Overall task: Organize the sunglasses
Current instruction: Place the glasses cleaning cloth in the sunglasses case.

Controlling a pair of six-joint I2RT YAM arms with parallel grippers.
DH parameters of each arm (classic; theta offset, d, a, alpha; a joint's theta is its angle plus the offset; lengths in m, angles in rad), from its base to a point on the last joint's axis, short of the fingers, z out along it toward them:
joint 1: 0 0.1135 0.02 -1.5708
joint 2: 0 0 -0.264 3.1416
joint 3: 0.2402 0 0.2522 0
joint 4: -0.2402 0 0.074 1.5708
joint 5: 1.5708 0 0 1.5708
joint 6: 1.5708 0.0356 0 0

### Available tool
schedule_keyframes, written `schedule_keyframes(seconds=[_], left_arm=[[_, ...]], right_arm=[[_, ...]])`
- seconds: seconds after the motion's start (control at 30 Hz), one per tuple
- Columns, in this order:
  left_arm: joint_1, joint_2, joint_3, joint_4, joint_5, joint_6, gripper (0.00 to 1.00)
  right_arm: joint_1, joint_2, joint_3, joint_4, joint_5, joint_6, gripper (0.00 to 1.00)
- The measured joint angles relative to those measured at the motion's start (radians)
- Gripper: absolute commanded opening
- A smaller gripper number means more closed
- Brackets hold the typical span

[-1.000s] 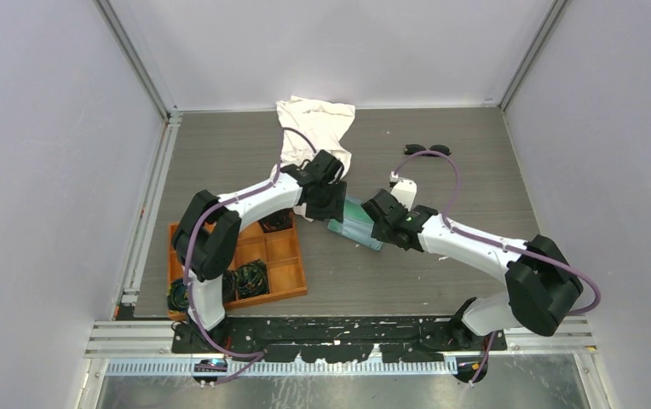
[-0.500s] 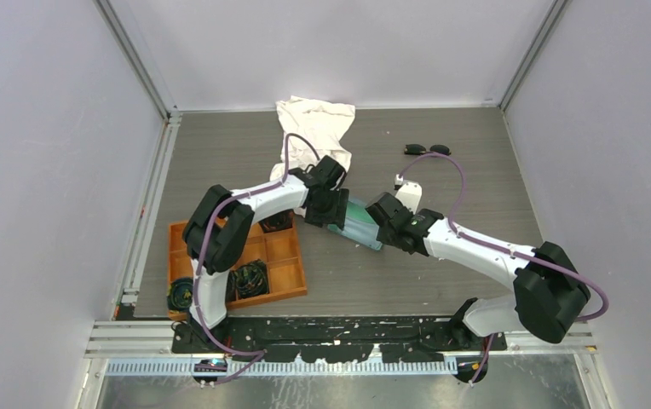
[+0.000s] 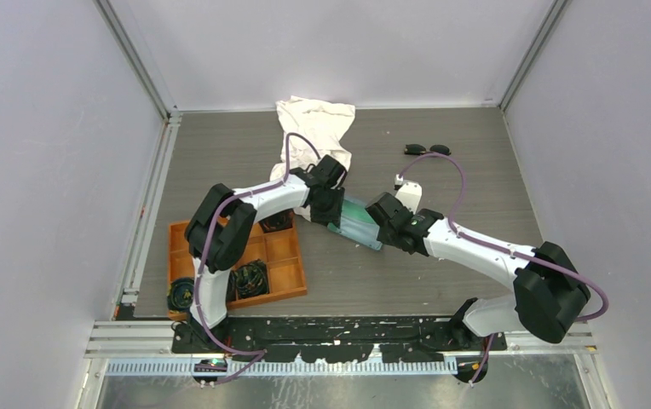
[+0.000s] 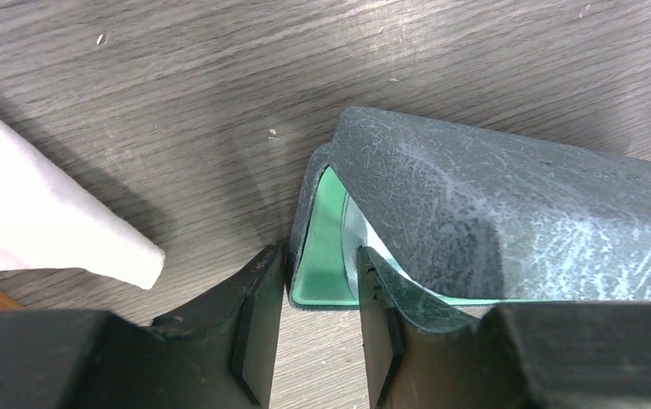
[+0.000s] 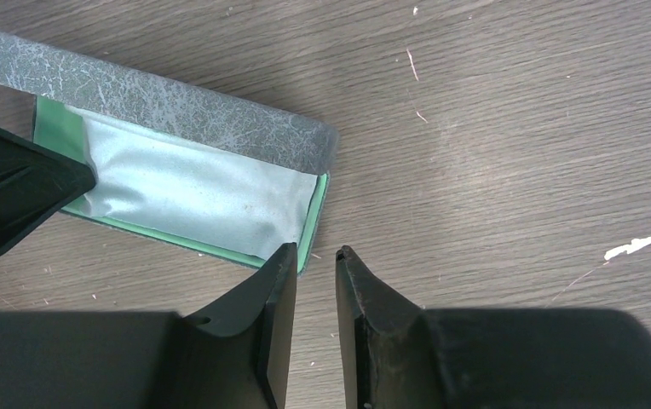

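The sunglasses lie on the table at the back right, away from both grippers. The grey-blue glasses case lies open in the middle, showing its mint-green lining and a pale cloth inside. My left gripper is at the case's left end. Its jaws straddle that end wall, one finger outside and the other inside, with a gap left. My right gripper is at the case's right end. It is slightly open with only table between its fingers, and one fingertip is at the case's corner.
A crumpled white cloth lies at the back, just behind the left gripper; its corner shows in the left wrist view. An orange compartment tray with black coiled bundles sits at the front left. Walls enclose the table.
The left gripper has moved down onto the case's end, and its jaws have narrowed. The right arm has edged slightly to the right.
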Motion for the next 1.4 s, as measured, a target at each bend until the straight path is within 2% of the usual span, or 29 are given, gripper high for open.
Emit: schedule_keyframes(seconds=[0.27, 0.83, 0.97, 1.17, 1.4], left_arm=[[-0.008, -0.001, 0.000, 0.003, -0.011, 0.000, 0.44], [-0.126, 0.011, 0.026, -0.045, -0.218, 0.048, 0.43], [-0.140, 0.022, 0.046, -0.065, -0.248, 0.052, 0.38], [-0.142, 0.024, 0.049, -0.075, -0.273, 0.053, 0.23], [-0.143, 0.024, 0.049, -0.080, -0.288, 0.053, 0.17]], right_arm=[[0.000, 0.000, 0.000, 0.000, 0.004, 0.000, 0.29], [0.000, 0.000, 0.000, 0.000, 0.004, -0.002, 0.28], [0.000, 0.000, 0.000, 0.000, 0.006, -0.002, 0.27], [0.000, -0.002, -0.001, 0.001, 0.014, -0.002, 0.27], [0.000, -0.013, -0.005, 0.001, 0.018, -0.002, 0.27]])
